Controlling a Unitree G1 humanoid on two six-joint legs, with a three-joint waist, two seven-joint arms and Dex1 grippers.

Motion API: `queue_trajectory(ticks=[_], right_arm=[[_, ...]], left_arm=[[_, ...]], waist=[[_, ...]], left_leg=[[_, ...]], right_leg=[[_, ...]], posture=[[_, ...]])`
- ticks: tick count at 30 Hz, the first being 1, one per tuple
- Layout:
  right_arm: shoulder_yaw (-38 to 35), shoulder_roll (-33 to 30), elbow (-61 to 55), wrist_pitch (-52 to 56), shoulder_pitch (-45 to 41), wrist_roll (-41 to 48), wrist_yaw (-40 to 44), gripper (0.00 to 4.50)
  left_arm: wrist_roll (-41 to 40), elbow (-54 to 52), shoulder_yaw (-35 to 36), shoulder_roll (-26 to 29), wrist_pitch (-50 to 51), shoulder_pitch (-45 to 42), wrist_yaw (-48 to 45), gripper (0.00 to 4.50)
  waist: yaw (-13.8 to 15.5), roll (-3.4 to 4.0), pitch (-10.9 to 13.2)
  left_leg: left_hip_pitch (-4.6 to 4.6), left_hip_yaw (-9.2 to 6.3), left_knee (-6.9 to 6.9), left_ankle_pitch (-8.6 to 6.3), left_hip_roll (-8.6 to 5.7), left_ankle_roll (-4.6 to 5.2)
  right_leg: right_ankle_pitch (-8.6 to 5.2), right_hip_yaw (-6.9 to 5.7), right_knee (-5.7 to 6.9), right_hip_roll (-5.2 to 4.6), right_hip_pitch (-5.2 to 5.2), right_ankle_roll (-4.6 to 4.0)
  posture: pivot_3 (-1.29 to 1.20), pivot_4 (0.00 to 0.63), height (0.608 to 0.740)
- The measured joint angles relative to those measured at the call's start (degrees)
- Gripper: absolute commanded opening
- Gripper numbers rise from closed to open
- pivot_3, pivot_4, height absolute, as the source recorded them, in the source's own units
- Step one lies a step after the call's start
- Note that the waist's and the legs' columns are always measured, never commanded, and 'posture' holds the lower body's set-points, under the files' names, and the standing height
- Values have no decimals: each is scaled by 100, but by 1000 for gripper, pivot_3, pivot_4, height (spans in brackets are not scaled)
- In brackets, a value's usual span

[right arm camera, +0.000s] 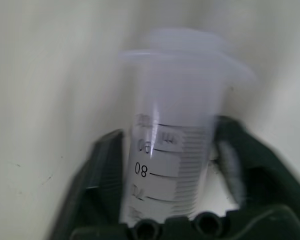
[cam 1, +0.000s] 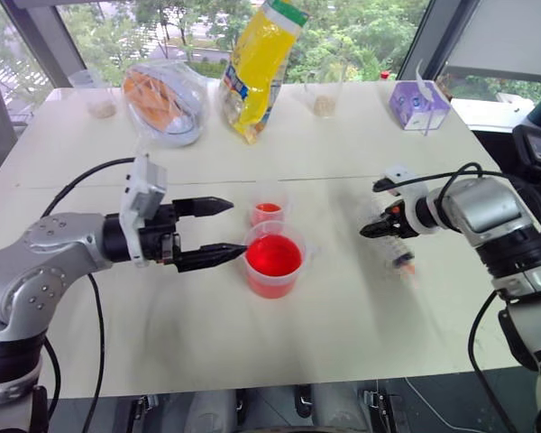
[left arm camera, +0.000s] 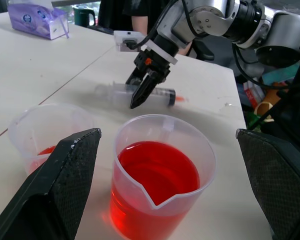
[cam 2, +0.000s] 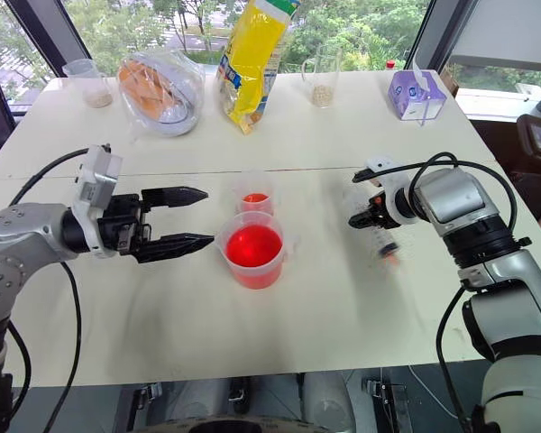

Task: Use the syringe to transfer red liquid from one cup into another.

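The syringe (left arm camera: pixel 140 93) lies between the right claw's closing fingers; spouted beaker (cam 1: pixel 274 260) holds red liquid (cam 1: pixel 273 256), left claw (cam 1: pixel 218 232) spread.

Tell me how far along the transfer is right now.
Early. Done: nothing drawn yet; the beaker is full of red liquid, the small cup holds only a little. In hand: the right pincer is closing on the syringe lying on the table. Left: lift, draw, discharge.
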Motion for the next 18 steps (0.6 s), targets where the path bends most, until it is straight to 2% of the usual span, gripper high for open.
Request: queue_trajectory(ticks=[6,10,15,18], right_arm=[[-342,-30,-745,322,316,96,-14,1359],[-1517,2,-1884,590,407,564,-181,1359],[-3089,807,-3269,76,631,1503,-265,1359],[-3627,1436,-3810,-95,658,2167,-432,1359]], left_arm=[[54,221,-8,39,-33,-279,-45,4500],[91,576,38,76,-42,-609,-141,4500],[260,1005,-53,65,-161,-1010,-363,4500],[277,1240,-68,36,-170,-1225,-499,4500]], waist=[[18,2,1],[21,2,1],[12,0,0],[12,0,0]], left_leg=[[-1,-1,0,1,0,-1],[-2,-2,-1,1,0,-1],[0,-3,-2,1,1,-2],[1,-4,-1,2,3,-4]], right_leg=[[0,-1,2,0,-1,0],[0,-2,0,-1,-1,1],[0,-3,1,3,1,1],[1,-4,4,3,2,2]], posture=[[0,150,740],[0,150,740],[0,150,740],[0,150,740]])
